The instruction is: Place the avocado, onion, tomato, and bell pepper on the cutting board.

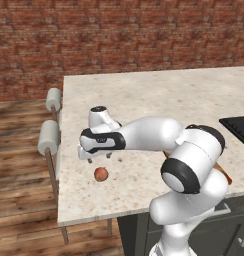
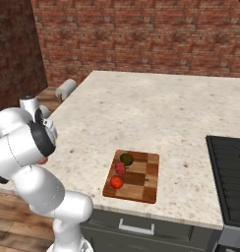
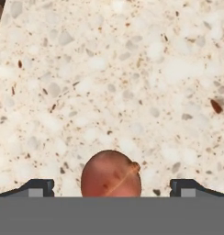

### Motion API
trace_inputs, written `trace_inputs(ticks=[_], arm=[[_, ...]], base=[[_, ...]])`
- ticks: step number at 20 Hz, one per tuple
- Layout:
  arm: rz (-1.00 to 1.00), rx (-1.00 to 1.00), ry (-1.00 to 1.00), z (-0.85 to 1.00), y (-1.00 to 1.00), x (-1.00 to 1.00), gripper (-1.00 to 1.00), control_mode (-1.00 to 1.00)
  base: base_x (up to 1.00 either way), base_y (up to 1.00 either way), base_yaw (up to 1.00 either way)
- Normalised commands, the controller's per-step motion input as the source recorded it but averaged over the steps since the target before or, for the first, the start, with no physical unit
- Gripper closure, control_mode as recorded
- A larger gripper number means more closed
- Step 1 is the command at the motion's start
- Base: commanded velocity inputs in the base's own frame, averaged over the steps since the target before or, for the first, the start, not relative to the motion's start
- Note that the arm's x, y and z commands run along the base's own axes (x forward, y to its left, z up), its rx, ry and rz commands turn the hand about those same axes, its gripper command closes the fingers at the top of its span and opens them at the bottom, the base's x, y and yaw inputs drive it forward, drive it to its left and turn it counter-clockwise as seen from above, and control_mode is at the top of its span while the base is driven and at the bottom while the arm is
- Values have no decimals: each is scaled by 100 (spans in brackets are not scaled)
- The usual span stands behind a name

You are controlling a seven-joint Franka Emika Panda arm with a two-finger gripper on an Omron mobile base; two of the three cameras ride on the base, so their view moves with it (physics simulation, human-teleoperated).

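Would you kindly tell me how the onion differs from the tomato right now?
The onion is pinkish-tan and lies on the bare counter below the open gripper; the tomato is bright orange-red and sits on the cutting board. Both are small round balls.

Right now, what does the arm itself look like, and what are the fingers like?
The arm is glossy white with rounded, tubular segments and black bands at the joints. The gripper has a white body with a black band. The fingers are small, dark and blocky, with grey faces. No cables are visible.
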Motion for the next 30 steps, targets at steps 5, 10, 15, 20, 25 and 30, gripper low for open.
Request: trace_inputs(ticks=[5,10,15,20,25,30], arm=[[-2,0,2,-16,0,0,-100,-100],[-1,0,0,-11,0,-14,-100,-100],[0,0,0,-2,0,-16,-100,-100],[0,0,0,0,0,-19,-100,-100],[0,0,1,-5,0,0,-100,-100],[0,0,4,-16,0,0,-100,-100]], base=[[0,0,0],[0,0,0],[0,0,0],[0,0,0],[0,0,0],[0,0,0]])
